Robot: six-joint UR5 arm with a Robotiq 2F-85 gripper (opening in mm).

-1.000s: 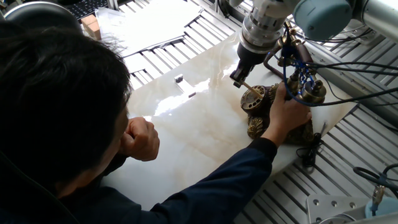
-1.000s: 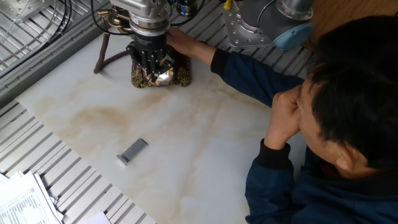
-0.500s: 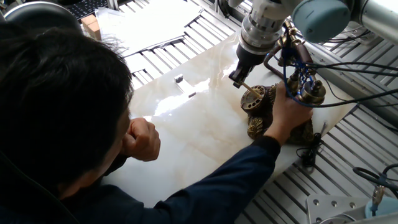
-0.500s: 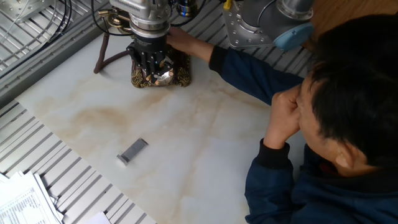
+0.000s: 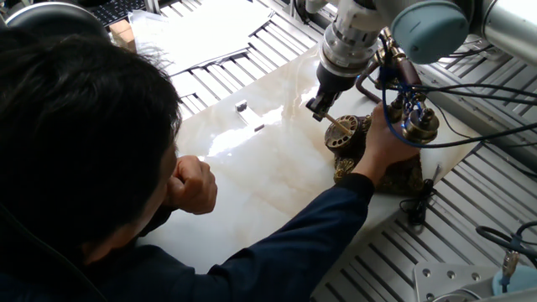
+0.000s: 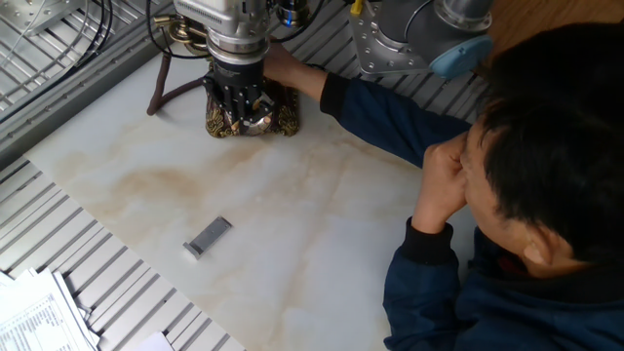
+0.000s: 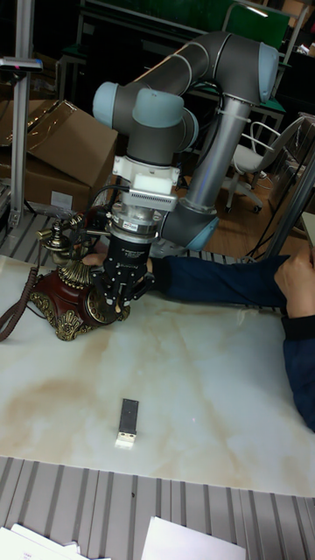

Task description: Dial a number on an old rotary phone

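In one fixed view the phone (image 5: 369, 149) stands at the right edge of the marble slab (image 5: 252, 184), dial (image 5: 342, 132) tilted up toward the left; the gripper (image 5: 323, 111) hangs over it, clenched on a thin stick (image 5: 337, 124) whose tip meets the dial; a person's hand (image 5: 382, 149) steadies the base.

In the other fixed view the phone (image 6: 249, 115) sits at the far edge, dial facing the near side, largely hidden by the gripper (image 6: 239, 97); a small grey bar (image 6: 208, 236) lies well apart.

In the tall fixed view the phone (image 7: 66, 302) is at the left, its handset (image 7: 63, 234) lying left to right; the gripper (image 7: 114, 302) covers the dial.
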